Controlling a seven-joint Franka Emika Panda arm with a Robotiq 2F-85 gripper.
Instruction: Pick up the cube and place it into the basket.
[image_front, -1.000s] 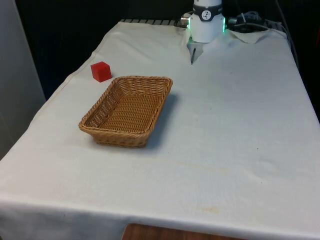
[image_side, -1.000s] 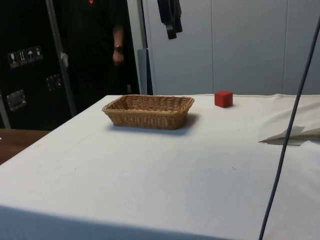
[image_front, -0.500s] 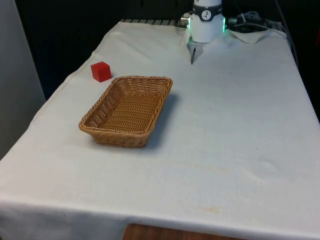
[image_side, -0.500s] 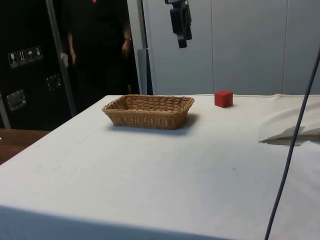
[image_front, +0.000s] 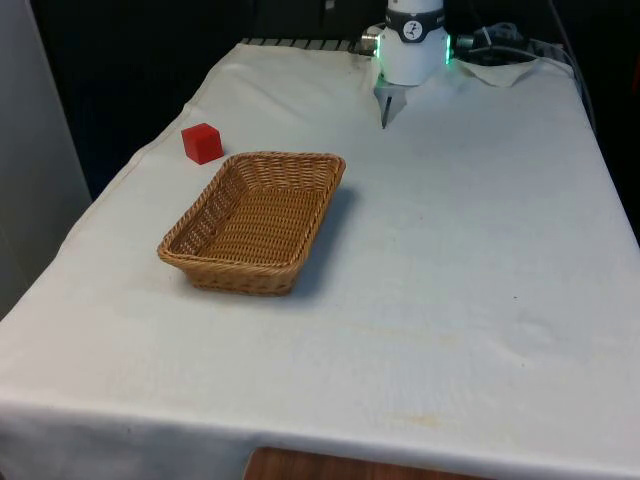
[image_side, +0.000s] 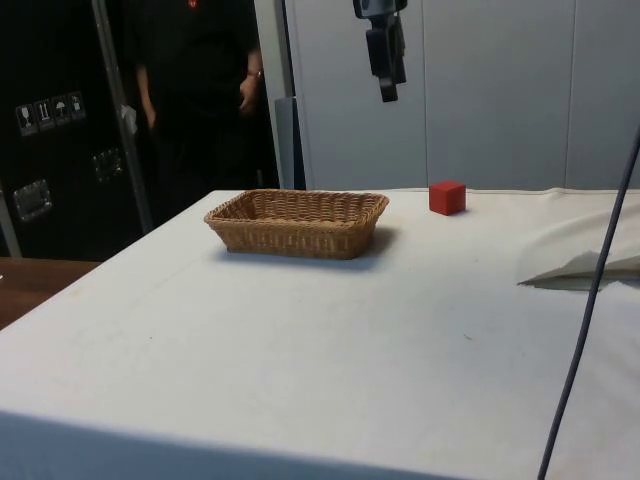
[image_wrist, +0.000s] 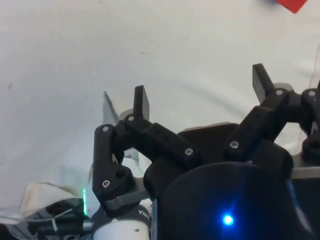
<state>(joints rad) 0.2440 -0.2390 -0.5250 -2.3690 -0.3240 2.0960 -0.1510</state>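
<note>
Nothing is done yet: red cube (image_front: 202, 143) sits on the cloth just beside the empty wicker basket (image_front: 255, 217), while the gripper (image_side: 384, 62), fingers spread and empty, hangs high over the table near the robot's base.

No readable words, brands or numbers stand on anything here, except part of a brand name, "…NKA", on the robot base's dark band. The only other signs are small white handling pictograms on a label (image_side: 48, 113) stuck to the dark case (image_side: 60, 150) at the side view's left edge: 1 looks like an umbrella, the others are too small to make out. No text sits beside them.
</note>
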